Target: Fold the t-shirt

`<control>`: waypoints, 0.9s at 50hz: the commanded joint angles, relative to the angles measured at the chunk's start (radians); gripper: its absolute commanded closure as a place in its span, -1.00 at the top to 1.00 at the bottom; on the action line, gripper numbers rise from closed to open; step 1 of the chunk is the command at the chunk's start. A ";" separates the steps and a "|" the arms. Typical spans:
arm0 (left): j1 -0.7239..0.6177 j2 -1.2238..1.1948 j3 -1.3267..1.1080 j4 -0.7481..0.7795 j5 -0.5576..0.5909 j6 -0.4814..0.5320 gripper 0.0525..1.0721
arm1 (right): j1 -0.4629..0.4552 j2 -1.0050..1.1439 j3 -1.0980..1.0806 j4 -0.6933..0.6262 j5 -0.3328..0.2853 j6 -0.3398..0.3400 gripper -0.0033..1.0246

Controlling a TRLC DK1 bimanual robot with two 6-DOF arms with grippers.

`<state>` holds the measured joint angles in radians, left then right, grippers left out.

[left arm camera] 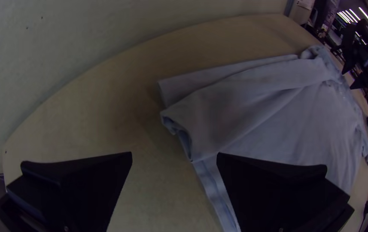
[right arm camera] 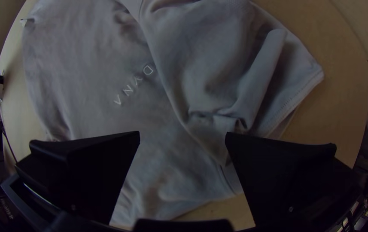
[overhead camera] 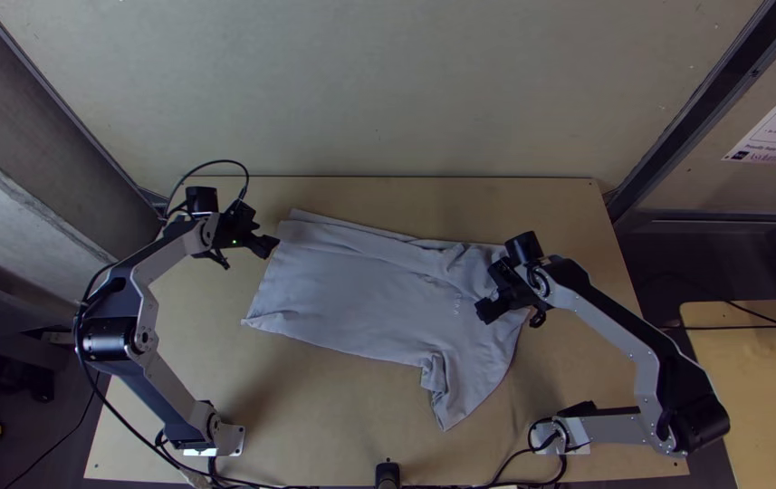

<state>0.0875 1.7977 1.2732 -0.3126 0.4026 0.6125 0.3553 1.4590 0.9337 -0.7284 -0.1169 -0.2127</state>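
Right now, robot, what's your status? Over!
Left gripper: jaws open, beside t-shirt. Right gripper: jaws open, over it, maybe in the way. T-shirt: far side folded over, ungripped.

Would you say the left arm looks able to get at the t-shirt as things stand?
Probably yes: the left gripper is open beside one edge of the t-shirt, and nothing appears to stand between them.
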 commanded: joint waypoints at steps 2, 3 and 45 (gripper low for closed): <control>0.011 -0.078 0.043 -0.108 0.035 0.087 0.90 | 0.024 -0.058 0.019 -0.072 0.005 0.013 0.90; 0.011 -0.084 0.045 -0.125 0.039 0.099 0.90 | 0.028 -0.063 0.020 -0.086 0.002 0.013 0.90; -0.026 -0.271 -0.123 -0.629 0.042 0.787 0.89 | 0.475 -0.129 -0.021 -0.442 -0.064 0.012 0.89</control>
<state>0.0654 1.5600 1.2053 -0.9081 0.4694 1.2751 0.7795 1.3163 0.9375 -1.1435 -0.1730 -0.2127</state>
